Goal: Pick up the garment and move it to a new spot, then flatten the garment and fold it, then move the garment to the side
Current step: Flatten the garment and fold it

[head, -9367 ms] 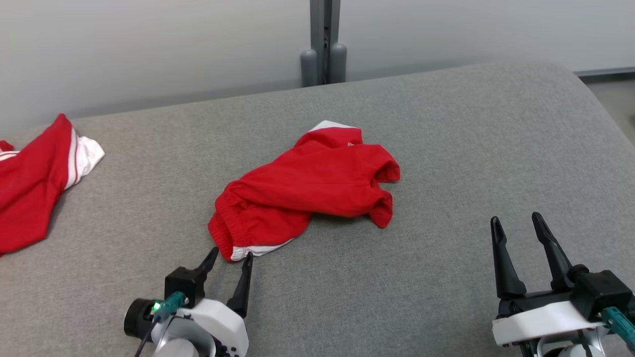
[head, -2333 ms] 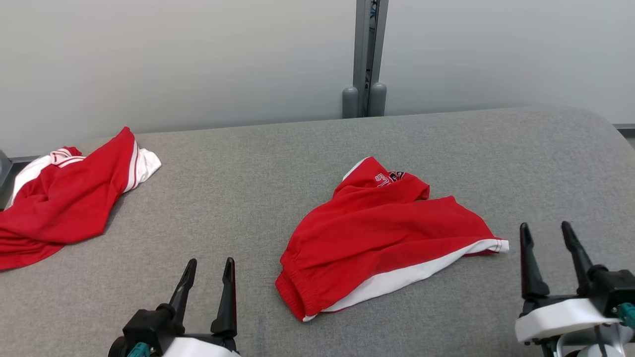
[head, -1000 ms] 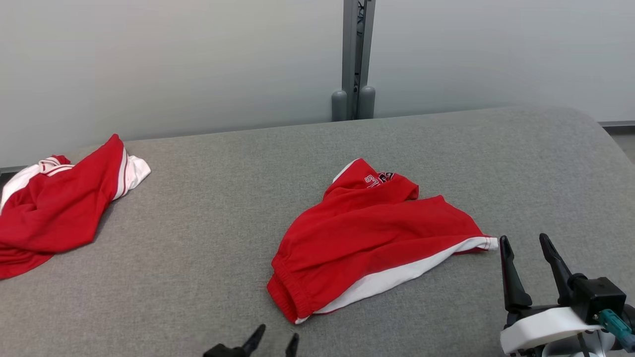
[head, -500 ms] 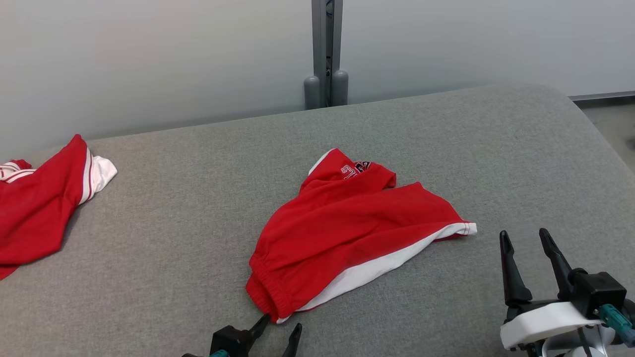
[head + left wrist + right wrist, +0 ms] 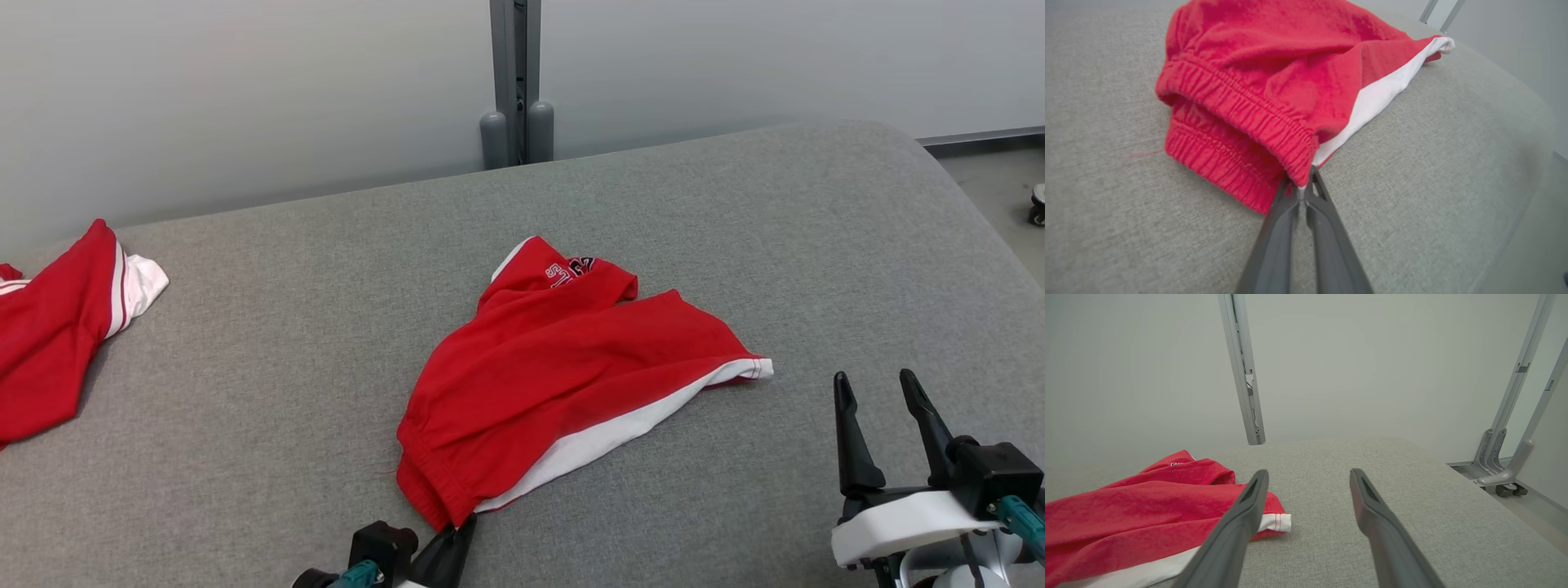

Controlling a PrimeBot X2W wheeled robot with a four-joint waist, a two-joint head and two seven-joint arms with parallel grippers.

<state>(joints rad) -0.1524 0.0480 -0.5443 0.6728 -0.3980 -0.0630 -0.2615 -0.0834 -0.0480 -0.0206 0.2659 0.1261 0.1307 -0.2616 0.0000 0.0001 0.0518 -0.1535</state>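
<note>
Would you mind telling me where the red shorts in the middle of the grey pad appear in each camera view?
Head view: red shorts at centre, slightly low.
Left wrist view: red shorts upper centre, waistband nearest.
Right wrist view: red shorts lower left.
Shared landmark: the white hem corner.

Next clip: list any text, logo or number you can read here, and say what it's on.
"S…": dark lettering on the upturned far edge of the red shorts; only the first letter is sure, the rest is folded and too small to read.
Other red garment, far left: no text visible.
</note>
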